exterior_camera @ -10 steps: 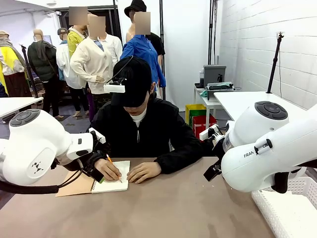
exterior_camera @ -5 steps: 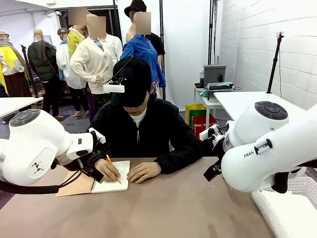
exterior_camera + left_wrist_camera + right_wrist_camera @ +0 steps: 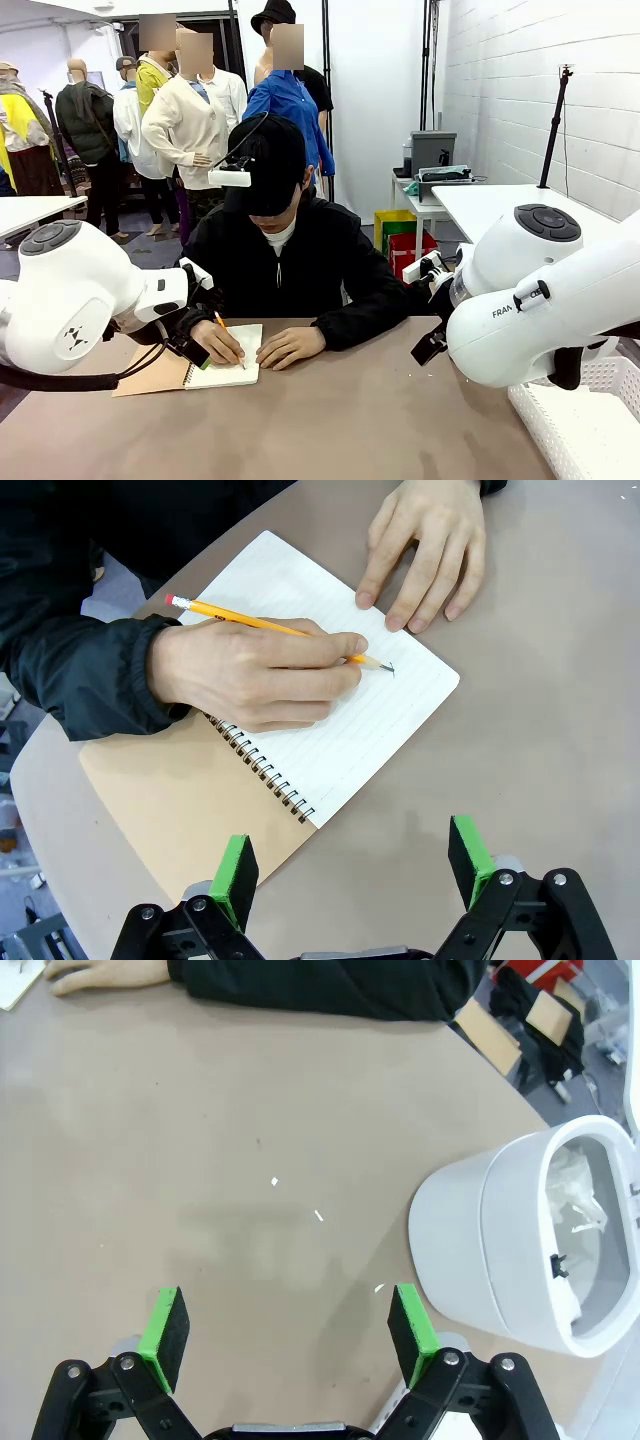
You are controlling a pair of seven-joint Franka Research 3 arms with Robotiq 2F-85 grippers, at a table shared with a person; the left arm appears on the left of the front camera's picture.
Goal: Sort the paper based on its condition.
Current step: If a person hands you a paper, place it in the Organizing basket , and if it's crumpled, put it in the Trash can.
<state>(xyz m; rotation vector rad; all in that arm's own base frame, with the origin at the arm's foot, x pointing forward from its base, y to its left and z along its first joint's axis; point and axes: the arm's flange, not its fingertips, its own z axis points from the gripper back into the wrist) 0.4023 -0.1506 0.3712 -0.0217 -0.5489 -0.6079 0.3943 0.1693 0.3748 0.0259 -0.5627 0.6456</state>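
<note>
A person's hand [image 3: 250, 670] writes with a yellow pencil [image 3: 270, 630] on the lined white page of a spiral-bound notebook [image 3: 330, 710] with a brown cover; the other hand [image 3: 425, 540] rests at the page's edge. My left gripper [image 3: 352, 865] hovers open just above the notebook's near corner, holding nothing, and it also appears beside the notebook [image 3: 225, 370] as the left gripper [image 3: 190, 342]. My right gripper [image 3: 288, 1330] stands open over bare table. Loose paper is out of view on the table.
A white bin [image 3: 500, 1250] stands right of my right gripper, with something white and crinkled inside; I cannot tell what. A few tiny white scraps [image 3: 318, 1216] lie on the brown table [image 3: 350, 420]. A white mesh basket [image 3: 590, 420] sits at the near right corner.
The person's pencil hand has shifted slightly on the page. Both arms have stayed still.
</note>
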